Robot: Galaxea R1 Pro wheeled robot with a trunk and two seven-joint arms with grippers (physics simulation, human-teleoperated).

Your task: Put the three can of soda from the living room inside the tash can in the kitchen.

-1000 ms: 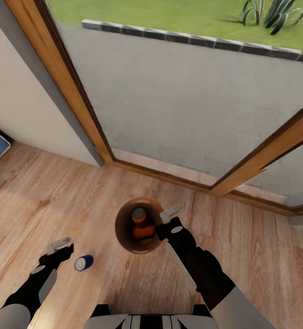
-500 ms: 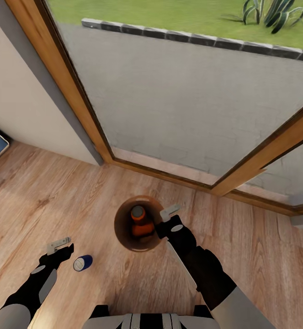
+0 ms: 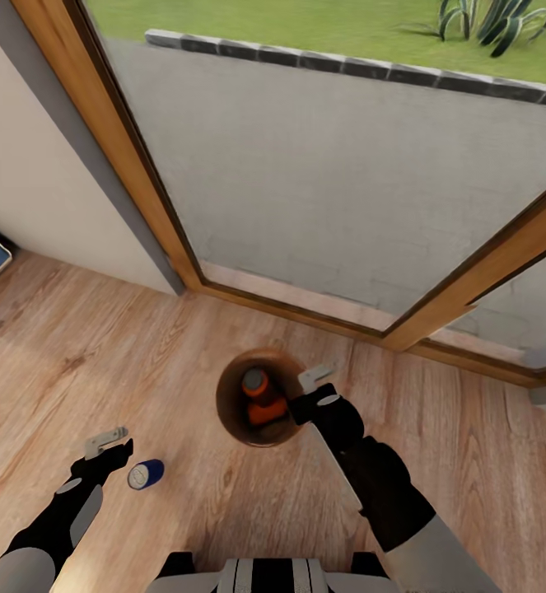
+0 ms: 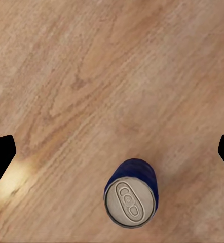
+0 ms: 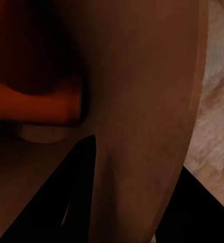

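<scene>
The tash can [image 3: 233, 412] is sitting on the wood floor [image 3: 75, 362] near the glass door frame [image 3: 174, 239], w/ the right gripper [image 3: 305, 394] pinching its rim: in the right wrist view one finger is sitting inside the brown wall and the other outside, so it's clamped on the bin. Orange soda is lying inside [image 3: 260, 397]; it's prob. two cans stacked, but the shadowed interior is making that hard to confirm. The dark blue can [image 3: 145, 474] is standing upright on the floor, just beside the left gripper [image 3: 106, 442], whose fingers are spread wide and holding nothing, w/ the can [image 4: 131, 198] sitting between them but off-centre in the left wrist view. So roughly two-thirds of the collecting is looking done; the blue can is needing pickup, and the bin is apparently not yet in the kitchen.
</scene>
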